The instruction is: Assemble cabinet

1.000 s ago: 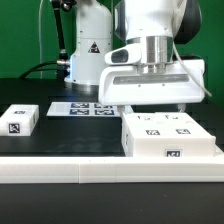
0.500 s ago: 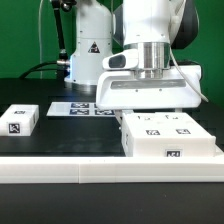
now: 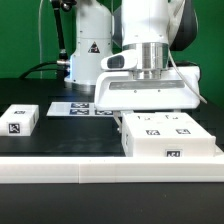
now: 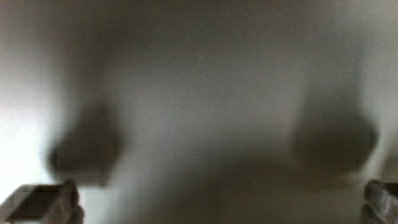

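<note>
The cabinet point(image 3: 170, 135), a large white box with black-and-white marker tags on its top and front, lies on the black table at the exterior view's right. My gripper point(image 3: 148, 108) hangs low behind the cabinet's rear edge, its wide white hand covering the view behind. In the wrist view the gripper point(image 4: 214, 203) is open wide and empty, with one dark fingertip point(image 4: 39, 203) at each lower corner. Beneath it is only a blurred grey surface with two soft shadows, very close to the camera. No insert panels show.
A small flat white tagged block point(image 3: 19, 120) lies at the exterior view's left. The marker board point(image 3: 80, 108) lies flat behind the middle. A long white rail point(image 3: 110, 171) runs along the front edge. The robot base point(image 3: 88, 45) stands at the back.
The gripper has lowered a little behind the cabinet since a second ago and has hardly moved in the last half second. The cabinet and block have not moved.
</note>
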{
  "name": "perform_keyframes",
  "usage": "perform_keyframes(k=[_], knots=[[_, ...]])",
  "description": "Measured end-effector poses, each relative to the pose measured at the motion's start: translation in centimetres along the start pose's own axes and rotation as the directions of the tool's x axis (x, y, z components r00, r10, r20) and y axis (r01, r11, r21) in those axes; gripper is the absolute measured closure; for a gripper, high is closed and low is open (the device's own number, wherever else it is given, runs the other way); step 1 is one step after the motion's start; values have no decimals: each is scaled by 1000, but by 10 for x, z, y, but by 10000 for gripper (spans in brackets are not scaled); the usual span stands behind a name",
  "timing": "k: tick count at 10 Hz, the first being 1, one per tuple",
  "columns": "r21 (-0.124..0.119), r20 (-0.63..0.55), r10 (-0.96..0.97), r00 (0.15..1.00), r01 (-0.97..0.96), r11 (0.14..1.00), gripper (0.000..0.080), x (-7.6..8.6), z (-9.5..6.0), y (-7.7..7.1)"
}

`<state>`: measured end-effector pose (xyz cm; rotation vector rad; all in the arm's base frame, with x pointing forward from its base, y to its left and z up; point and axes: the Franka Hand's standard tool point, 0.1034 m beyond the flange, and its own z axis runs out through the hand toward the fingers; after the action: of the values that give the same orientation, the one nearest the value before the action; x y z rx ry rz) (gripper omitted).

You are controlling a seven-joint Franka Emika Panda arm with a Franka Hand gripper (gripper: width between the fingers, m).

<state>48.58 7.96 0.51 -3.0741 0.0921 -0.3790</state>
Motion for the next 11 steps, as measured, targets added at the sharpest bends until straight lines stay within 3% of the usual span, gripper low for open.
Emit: perform_keyframes(k=[7,8,9,10,11], knots=[[6,-18,-5,1000,5,1000,2,14,3,-5],[5,-16,-5,1000,6,1000,88,13,3,-5],[5,-16,-6,1000,6,1000,231,13,4,-4],[5,-16,-6,1000,7,1000,231,13,4,-5],[6,-16,-7,1000,7,1000,413,13,4,-5]])
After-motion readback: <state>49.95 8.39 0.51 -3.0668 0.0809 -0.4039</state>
